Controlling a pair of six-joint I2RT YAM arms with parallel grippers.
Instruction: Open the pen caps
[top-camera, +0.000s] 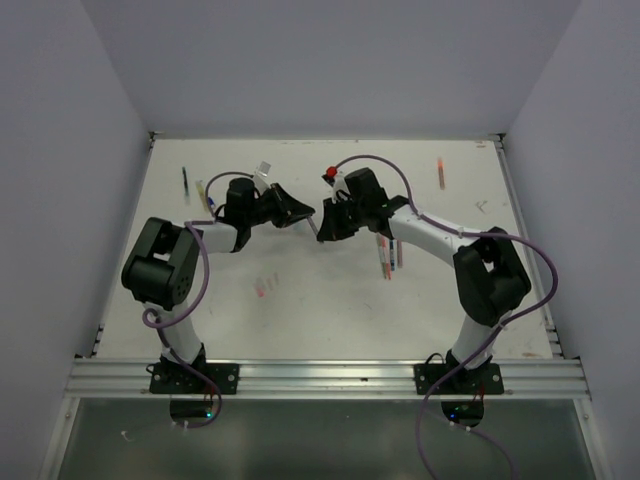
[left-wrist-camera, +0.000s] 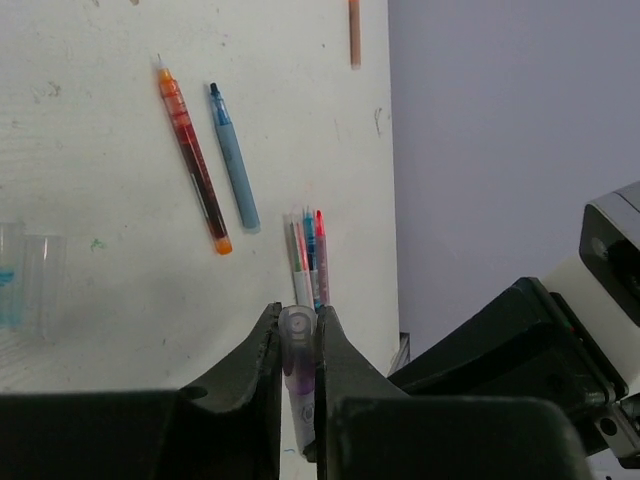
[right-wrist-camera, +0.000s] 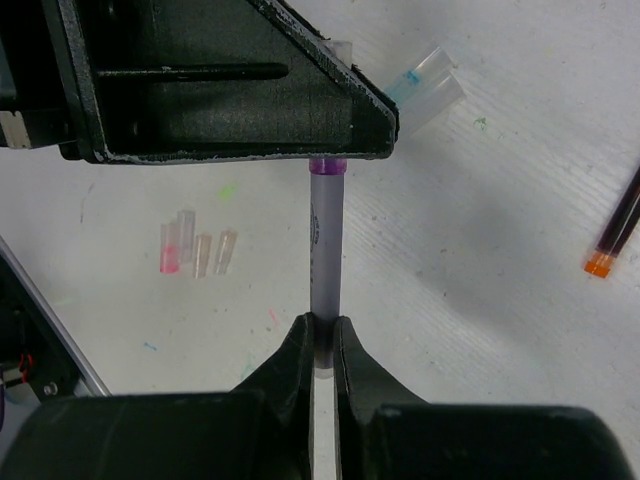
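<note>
Left gripper (left-wrist-camera: 297, 318) pinches the pen cap (left-wrist-camera: 297, 350). Right gripper (right-wrist-camera: 322, 325) pinches the pen barrel (right-wrist-camera: 327, 240). Pen held over the table (top-camera: 300, 320). Judgement: pull straight apart along the barrel, both grips firm, no bending.

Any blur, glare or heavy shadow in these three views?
Top external: even light, no glare, pens tiny. Left wrist: orange pen sharp, left tool dark, little detail. Right wrist: purple pen crisp, loose caps readable, shadows faint.
</note>
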